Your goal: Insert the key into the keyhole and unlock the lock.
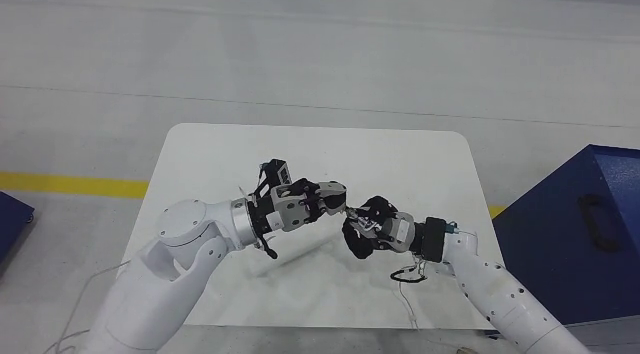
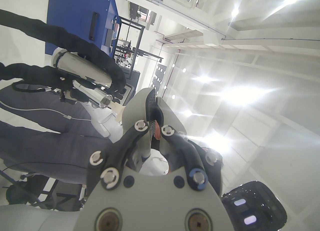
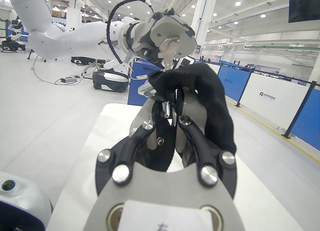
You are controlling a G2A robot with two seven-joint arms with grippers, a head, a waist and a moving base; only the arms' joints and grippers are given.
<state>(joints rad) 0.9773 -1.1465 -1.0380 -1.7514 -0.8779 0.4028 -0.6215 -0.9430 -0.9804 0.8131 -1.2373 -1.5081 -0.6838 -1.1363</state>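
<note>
Your white table (image 1: 400, 154) sits under both arms, which meet above its middle, clear of the surface. Your left gripper (image 1: 338, 197) comes in from the left side and your right gripper (image 3: 167, 103) from the near right corner, tips almost touching. In the right wrist view a thick black sleeve (image 3: 200, 81) loops over the right gripper, crossing in front of its tips and running down one side. Your right fingers stand narrow, pinching the lock (image 3: 165, 109); its shiny metal shows between them, just under the sleeve. Your left fingers are drawn close together in the left wrist view, with nothing between them. From the right wrist view you see the key (image 3: 170, 46): its flat silver head lies against the left gripper's tip, and its blade points straight down at the lock. The blade's end passes behind the sleeve, right above the right gripper, so you cannot tell whether it sits in the keyhole.
</note>
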